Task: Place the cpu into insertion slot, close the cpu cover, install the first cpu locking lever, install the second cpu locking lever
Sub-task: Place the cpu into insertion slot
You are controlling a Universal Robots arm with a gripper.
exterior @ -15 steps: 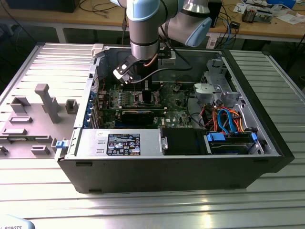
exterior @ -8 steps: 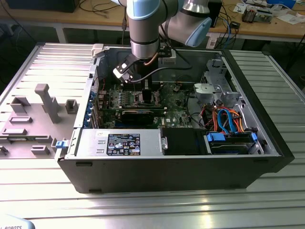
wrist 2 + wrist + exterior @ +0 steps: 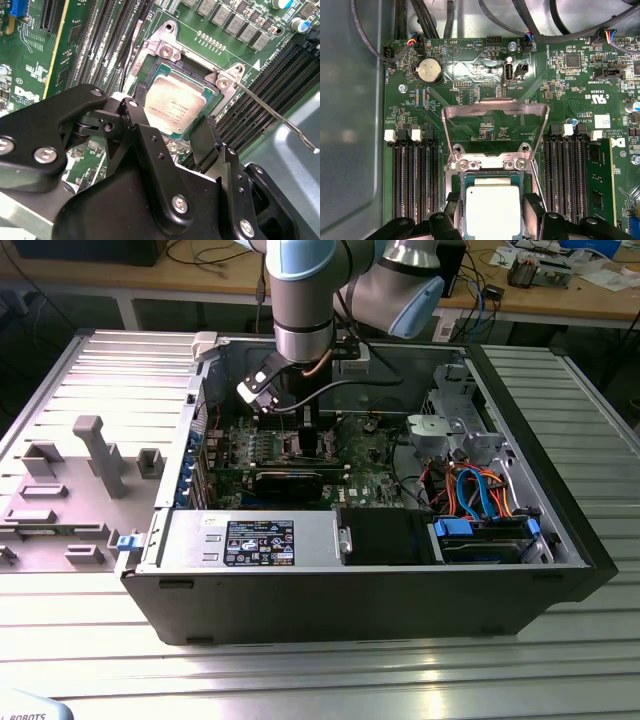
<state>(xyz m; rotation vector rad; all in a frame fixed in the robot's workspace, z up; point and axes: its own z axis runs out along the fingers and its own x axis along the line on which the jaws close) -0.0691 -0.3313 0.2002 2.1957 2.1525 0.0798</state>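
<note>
The cpu (image 3: pixel 492 216), a small square chip with a dull silver top, lies in the insertion slot (image 3: pixel 487 164) on the green motherboard. My gripper (image 3: pixel 492 206) straddles it, one black finger (image 3: pixel 453 206) by each of two opposite edges, but it is open, just above the chip. In the second wrist view the cpu (image 3: pixel 172 102) sits level inside the slot's metal rim (image 3: pixel 167 50), between the gripper's (image 3: pixel 175 111) fingers. The cpu cover (image 3: pixel 495 106), a silvery frame with a square window, stands swung up and open behind the slot. A thin wire locking lever (image 3: pixel 272 114) sticks out beside the slot, unlatched.
In the exterior view the arm reaches down into an open computer case (image 3: pixel 360 590), with the gripper (image 3: pixel 300 428) over the motherboard (image 3: pixel 375 480). Black RAM slots (image 3: pixel 415 175) flank the socket on both sides. Cables (image 3: pixel 520 15), a drive cage (image 3: pixel 480 530) and a grey fixture plate (image 3: pixel 70 480) surround it.
</note>
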